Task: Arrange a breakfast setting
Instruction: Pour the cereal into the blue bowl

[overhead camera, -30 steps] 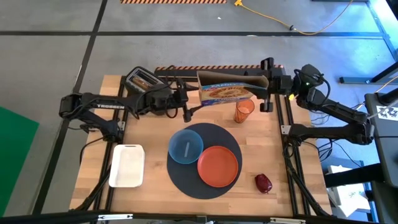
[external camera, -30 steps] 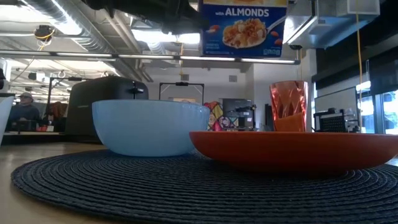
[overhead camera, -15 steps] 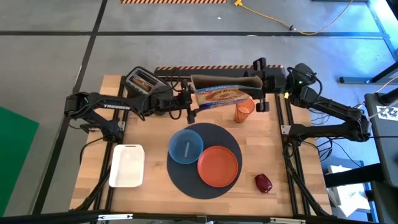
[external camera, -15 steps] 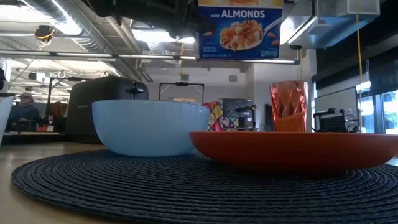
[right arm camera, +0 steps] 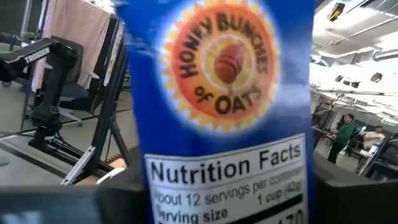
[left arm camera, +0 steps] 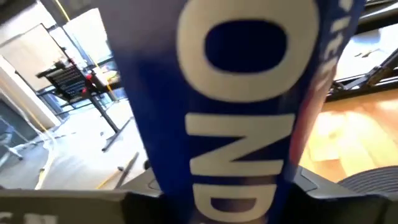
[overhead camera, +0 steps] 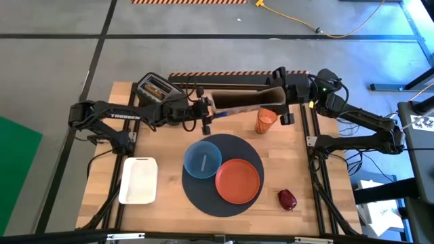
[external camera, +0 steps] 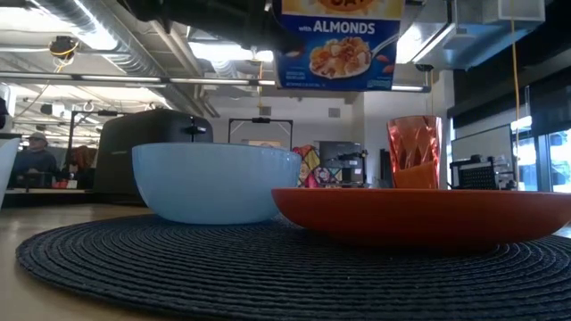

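A blue cereal box [overhead camera: 244, 102] hangs upright above the table's far part, its open top up and its printed face [external camera: 339, 45] toward the near edge. My left gripper [overhead camera: 207, 113] is shut on its left end. My right gripper [overhead camera: 281, 95] stands open around its right end, and the side panel [right arm camera: 224, 124] fills that wrist view. On the table lies the round dark mat [overhead camera: 203, 193], which carries the blue bowl [overhead camera: 203, 160] and the orange plate [overhead camera: 238, 181]. The orange cup [overhead camera: 266, 120] stands just beyond the mat. The dark-red fruit [overhead camera: 287, 199] lies to the mat's right. My left gripper holds the cereal box by its left end [overhead camera: 215, 107], pinched between the two fingers. It comes level from the table's left, with the fingers along the box. The box [left arm camera: 249, 124] is lifted clear of the table and is held upright, its open top up.
A toaster [overhead camera: 154, 87] stands at the far left, close behind my left arm. A white rectangular tray [overhead camera: 138, 180] lies near the left edge. The cup stands right under the box's right end. People and furniture show in the room beyond the table.
The cereal box has tilted more upright, its open top still up, and has shifted a little toward the table's left. My left gripper has closed on the box's left end and taken hold. My right gripper has followed the box leftward.
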